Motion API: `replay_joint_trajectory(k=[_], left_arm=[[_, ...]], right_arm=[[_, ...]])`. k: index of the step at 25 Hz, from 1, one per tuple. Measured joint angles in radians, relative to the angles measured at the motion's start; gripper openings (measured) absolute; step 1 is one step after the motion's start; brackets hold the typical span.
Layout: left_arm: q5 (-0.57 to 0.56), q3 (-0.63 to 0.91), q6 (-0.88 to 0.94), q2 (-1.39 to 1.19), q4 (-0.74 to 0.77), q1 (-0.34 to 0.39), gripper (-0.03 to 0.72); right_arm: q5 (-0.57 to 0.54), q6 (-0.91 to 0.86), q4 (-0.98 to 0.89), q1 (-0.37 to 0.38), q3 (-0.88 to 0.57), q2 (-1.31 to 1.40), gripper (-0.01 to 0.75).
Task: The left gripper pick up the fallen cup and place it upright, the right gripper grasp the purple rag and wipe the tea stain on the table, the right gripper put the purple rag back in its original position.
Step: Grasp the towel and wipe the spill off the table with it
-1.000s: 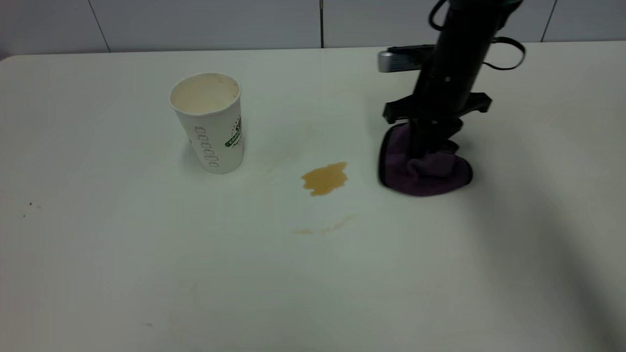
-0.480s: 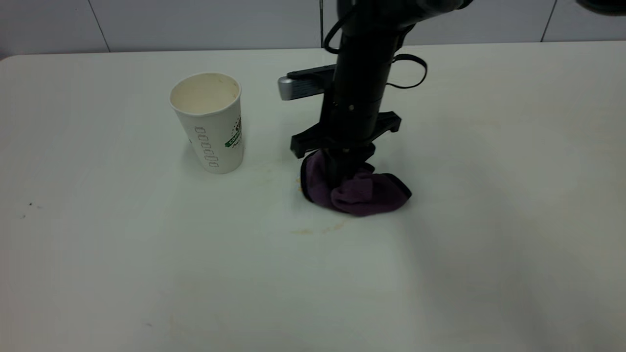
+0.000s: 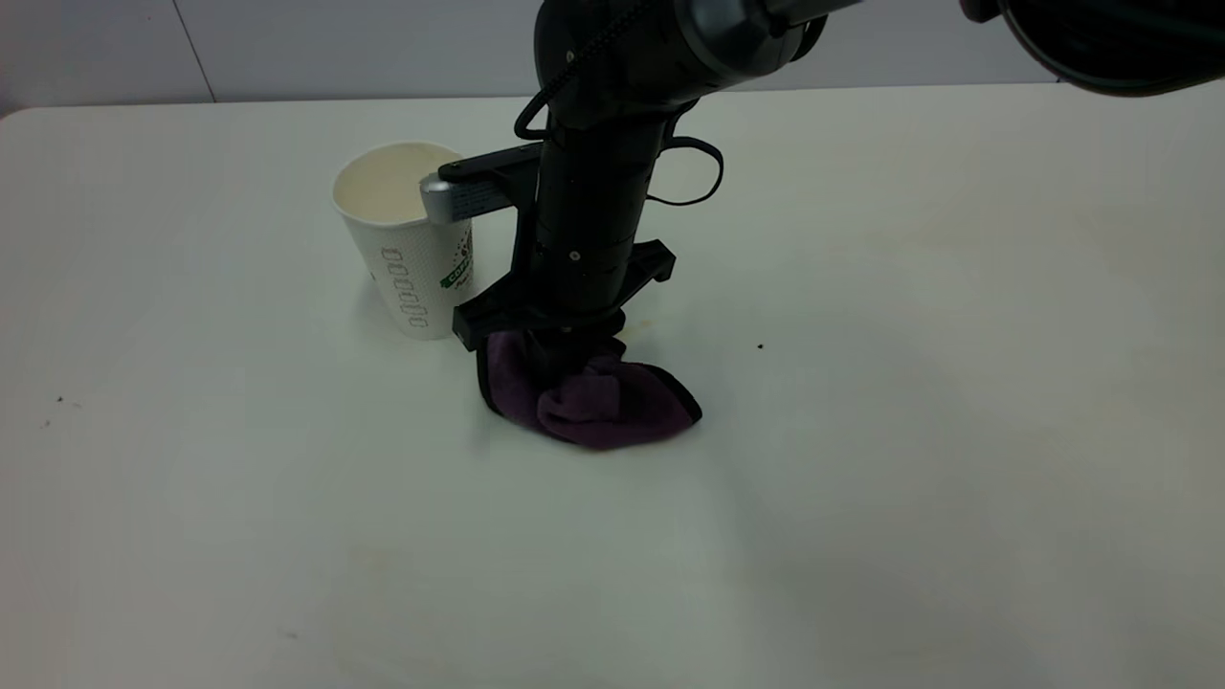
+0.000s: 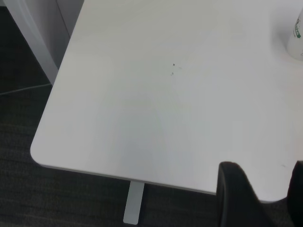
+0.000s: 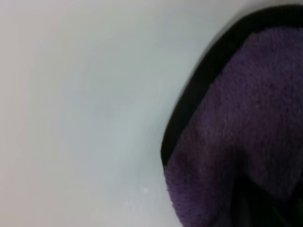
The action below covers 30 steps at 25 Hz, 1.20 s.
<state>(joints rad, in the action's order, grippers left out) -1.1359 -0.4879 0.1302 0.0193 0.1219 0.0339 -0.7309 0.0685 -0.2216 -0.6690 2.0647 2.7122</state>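
The white paper cup (image 3: 410, 251) stands upright on the table (image 3: 861, 478), left of centre. Just right of it, my right gripper (image 3: 565, 356) points straight down, shut on the bunched purple rag (image 3: 593, 402), which it presses onto the tabletop. The right wrist view shows the rag's (image 5: 236, 118) black-edged fold flat against the white surface. The tea stain is mostly hidden; a faint amber trace shows just behind the rag. My left gripper (image 4: 265, 198) hovers open over the table's near corner (image 4: 142, 94), holding nothing, with the cup's (image 4: 297, 40) base far beyond it.
The arm's silver-grey block (image 3: 457, 199) overlaps the cup's rim in the exterior view. A tiny dark speck (image 3: 761, 346) lies right of the rag, and more specks (image 3: 59, 400) sit at the far left. A grey panelled wall (image 3: 383, 48) backs the table.
The right gripper has dragged the purple rag leftward across the spot where the amber stain lay, ending next to the cup. Only a faint trace of the stain still shows; its lower smear no longer does. The cup has stayed put.
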Motion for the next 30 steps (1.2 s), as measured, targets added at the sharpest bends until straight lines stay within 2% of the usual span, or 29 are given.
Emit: replay_joint_trajectory(k=[6, 12, 20, 30], left_arm=[[0.000, 0.000, 0.000, 0.000, 0.000, 0.000, 0.313], [0.000, 0.000, 0.000, 0.000, 0.000, 0.000, 0.313], [0.000, 0.000, 0.000, 0.000, 0.000, 0.000, 0.313], [0.000, 0.000, 0.000, 0.000, 0.000, 0.000, 0.313]], right_arm=[[0.034, -0.007, -0.043, 0.062, 0.011, 0.029, 0.088], [0.024, -0.042, 0.022, 0.173, 0.016, 0.029, 0.088], [-0.123, -0.089, 0.175, 0.384, 0.022, 0.023, 0.088], [-0.275, -0.089, 0.269, 0.601, 0.024, 0.023, 0.088]])
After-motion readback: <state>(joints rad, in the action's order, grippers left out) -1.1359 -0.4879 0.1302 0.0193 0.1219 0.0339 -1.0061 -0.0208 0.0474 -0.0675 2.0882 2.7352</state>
